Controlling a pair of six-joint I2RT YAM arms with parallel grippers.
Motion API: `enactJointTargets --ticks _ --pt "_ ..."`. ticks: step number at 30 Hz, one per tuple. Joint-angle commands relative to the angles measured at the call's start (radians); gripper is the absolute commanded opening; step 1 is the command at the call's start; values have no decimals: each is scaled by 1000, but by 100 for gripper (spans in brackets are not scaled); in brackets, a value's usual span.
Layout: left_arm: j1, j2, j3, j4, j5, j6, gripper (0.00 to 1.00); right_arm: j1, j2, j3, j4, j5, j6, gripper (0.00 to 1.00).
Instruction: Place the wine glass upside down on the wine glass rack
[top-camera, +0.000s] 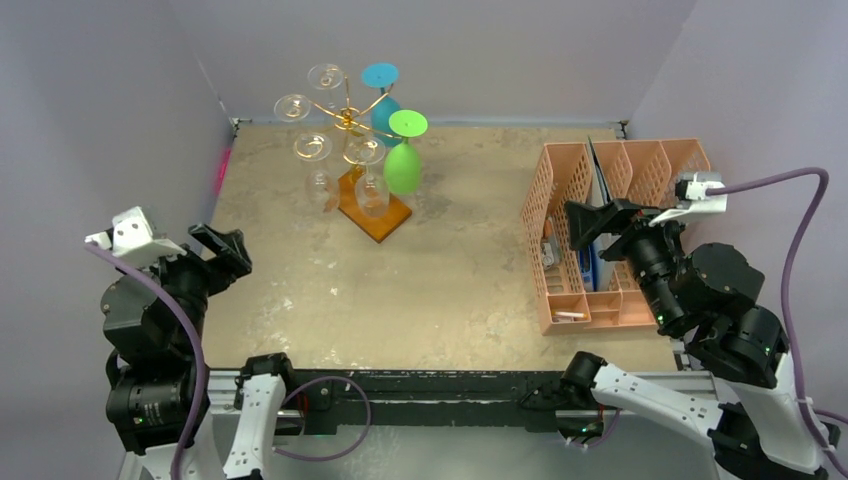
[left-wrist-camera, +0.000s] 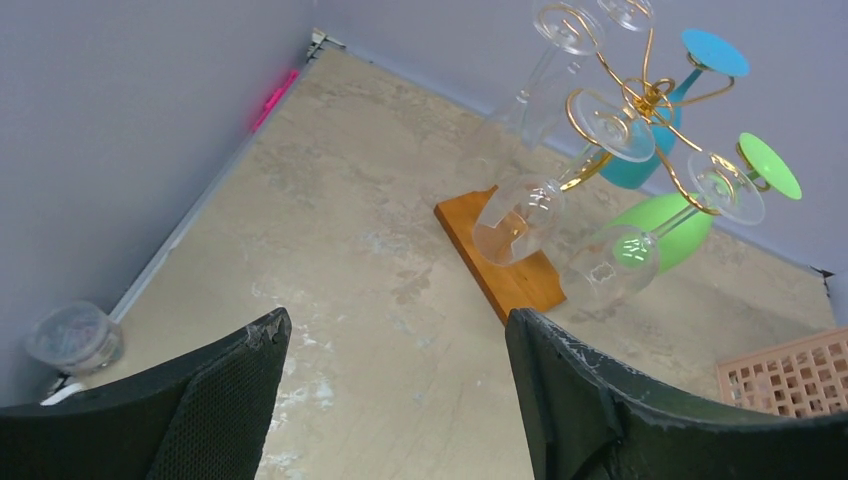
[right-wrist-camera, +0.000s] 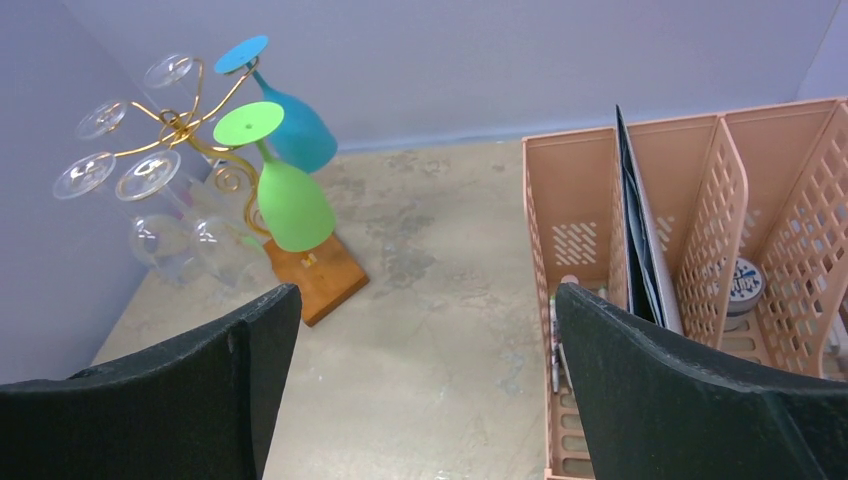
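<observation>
Gold wire of the wine glass rack (top-camera: 347, 118), at the far left of the table (top-camera: 450, 270), already carries clear glasses (top-camera: 372, 195), a blue glass (top-camera: 385, 112) and a green glass (top-camera: 403, 167) bowl-down. I judge the step now is simply to keep both arms clear of the stems. Left gripper (left-wrist-camera: 395, 318) and right gripper (right-wrist-camera: 428, 292) gape wide and empty, well apart from the rack, one at the near left and the other by the orange organizer (top-camera: 560, 180).

Left gripper (left-wrist-camera: 395, 335), jaws wide apart, right gripper (right-wrist-camera: 428, 305), jaws wide apart
</observation>
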Motion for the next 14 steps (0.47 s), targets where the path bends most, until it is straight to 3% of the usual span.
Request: enactJointTargets --ticks 1,14 --pt "3 55 138 -82 -59 52 78 -1 6 51 -11 12 -34 99" --pt "4 54 167 -73 36 70 84 -1 16 47 1 6 -34 99"
